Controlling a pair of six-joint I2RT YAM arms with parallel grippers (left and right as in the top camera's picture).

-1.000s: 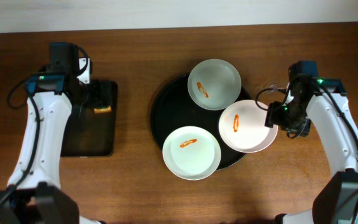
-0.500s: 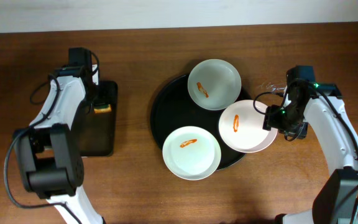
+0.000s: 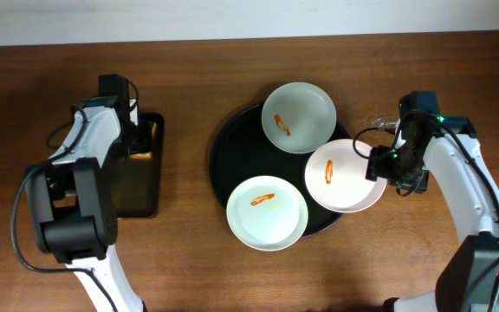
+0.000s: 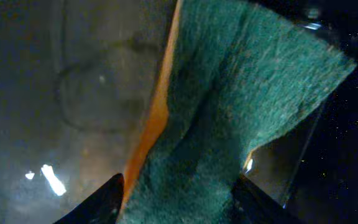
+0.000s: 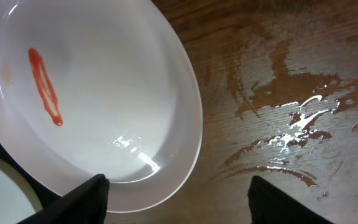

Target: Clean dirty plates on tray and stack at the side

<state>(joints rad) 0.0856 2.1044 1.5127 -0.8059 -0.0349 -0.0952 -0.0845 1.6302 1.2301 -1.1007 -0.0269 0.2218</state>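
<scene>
Left gripper [image 4: 179,196]: jaws narrow, pressing both sides of green-and-orange sponge [image 4: 229,106] (sponge creased), over small tray [image 3: 137,195] near table [image 3: 189,260] left edge. Right gripper [image 5: 179,193]: wide, holding nothing, straddling rim of smeared plate [image 5: 104,93] overhanging round tray [image 3: 223,165] right edge. Far plate [image 3: 298,117], near plate [image 3: 267,212] at tray's far, near edges. Fingertips visible in both wrist views. Wet streaks [image 5: 291,118] on wood beside plate.

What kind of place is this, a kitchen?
Probably a robot dishwashing practice setup, not a real kitchen: robot arms at a wooden table, sauce-smeared plates on a black tray, a green sponge.
</scene>
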